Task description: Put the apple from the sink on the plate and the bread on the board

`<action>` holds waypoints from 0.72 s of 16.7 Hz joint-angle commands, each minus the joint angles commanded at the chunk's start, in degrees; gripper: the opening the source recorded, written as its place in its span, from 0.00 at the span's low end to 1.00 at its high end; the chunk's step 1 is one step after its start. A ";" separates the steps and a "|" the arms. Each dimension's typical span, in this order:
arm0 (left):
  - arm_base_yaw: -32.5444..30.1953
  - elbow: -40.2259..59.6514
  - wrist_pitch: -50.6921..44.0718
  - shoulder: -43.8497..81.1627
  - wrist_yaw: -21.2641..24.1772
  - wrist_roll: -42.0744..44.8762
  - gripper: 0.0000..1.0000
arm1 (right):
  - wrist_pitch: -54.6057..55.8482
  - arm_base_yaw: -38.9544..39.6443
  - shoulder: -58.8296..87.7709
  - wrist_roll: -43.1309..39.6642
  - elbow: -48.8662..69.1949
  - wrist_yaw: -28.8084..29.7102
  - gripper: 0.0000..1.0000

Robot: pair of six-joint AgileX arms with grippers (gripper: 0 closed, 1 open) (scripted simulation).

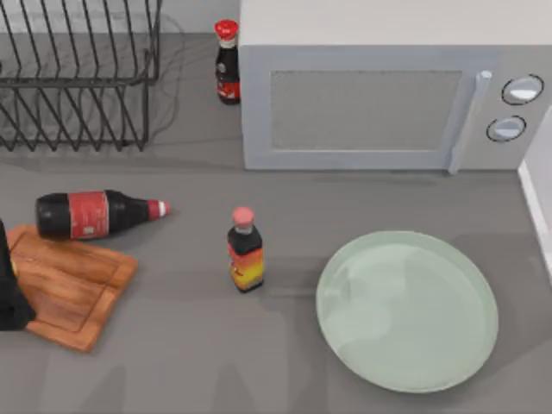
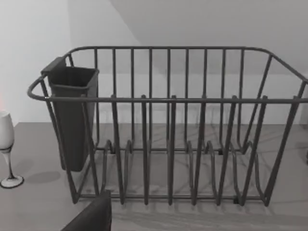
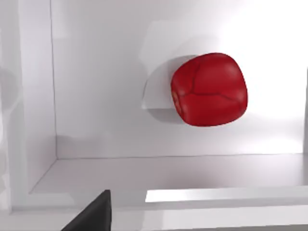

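apple (image 3: pixel 209 90): loose on white sink (image 3: pixel 96 96) floor, untouched
right hand: above it; grip state cannot tell
risk: rounded fruit may roll from fingers
plate (image 1: pixel 406 309): empty, lower right

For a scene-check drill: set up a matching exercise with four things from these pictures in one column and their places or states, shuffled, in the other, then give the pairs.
Things:
1. apple
2. plate
3. cola bottle
4. board

Places or states:
A. lying on its side by the board
B. bare, right of the sauce bottle
C. in the white sink
D. at the table's left edge

Pairs: 1-C, 2-B, 3-A, 4-D
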 joint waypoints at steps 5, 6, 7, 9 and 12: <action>0.00 0.00 0.00 0.00 0.00 0.00 1.00 | -7.43 -2.61 14.82 -2.49 10.35 0.01 1.00; 0.00 0.00 0.00 0.00 0.00 0.00 1.00 | -8.39 -2.94 16.73 -2.81 11.69 0.01 1.00; 0.00 0.00 0.00 0.00 0.00 0.00 1.00 | -9.15 -3.21 18.26 -3.06 12.75 0.01 1.00; 0.00 0.00 0.00 0.00 0.00 0.00 1.00 | -9.97 -3.50 19.87 -3.33 13.88 0.01 1.00; 0.00 0.00 0.00 0.00 0.00 0.00 1.00 | -10.06 -3.53 20.06 -3.36 14.01 0.01 1.00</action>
